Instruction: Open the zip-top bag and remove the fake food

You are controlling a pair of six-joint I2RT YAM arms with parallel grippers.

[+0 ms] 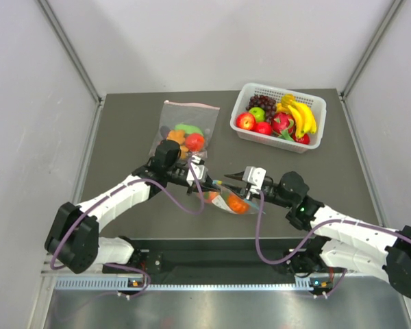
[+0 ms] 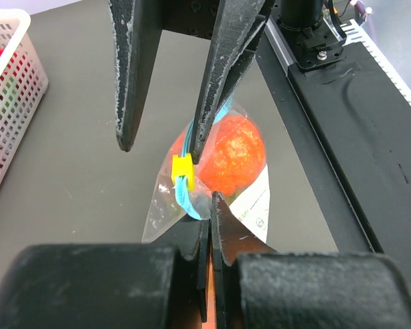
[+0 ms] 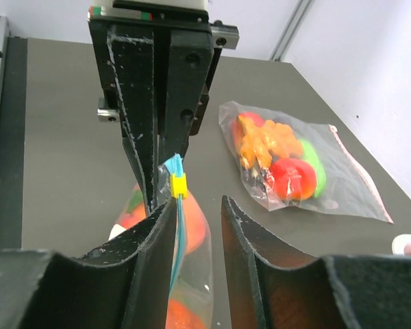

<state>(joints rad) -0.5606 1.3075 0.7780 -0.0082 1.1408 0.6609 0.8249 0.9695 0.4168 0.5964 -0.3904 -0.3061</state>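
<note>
The zip-top bag (image 1: 227, 200) hangs between my two grippers just above the table, its teal strip (image 2: 186, 195) upright with a yellow slider (image 2: 182, 168). Fake food (image 2: 236, 157) shows inside: orange and peach-red pieces with some green. My left gripper (image 2: 211, 205) is shut on the bag's edge below the slider. My right gripper (image 3: 198, 203) is open; the teal strip (image 3: 179, 226) runs along the inner face of its left finger, with the slider (image 3: 177, 184) just past the tip. In the top view the left gripper (image 1: 198, 175) and right gripper (image 1: 238, 179) face each other.
A larger clear bag with a pink-red zip strip (image 1: 185, 133) lies flat behind the left gripper, holding fruit pieces; it also shows in the right wrist view (image 3: 288, 164). A white basket (image 1: 315, 103) of bananas, grapes and apples stands at the back right.
</note>
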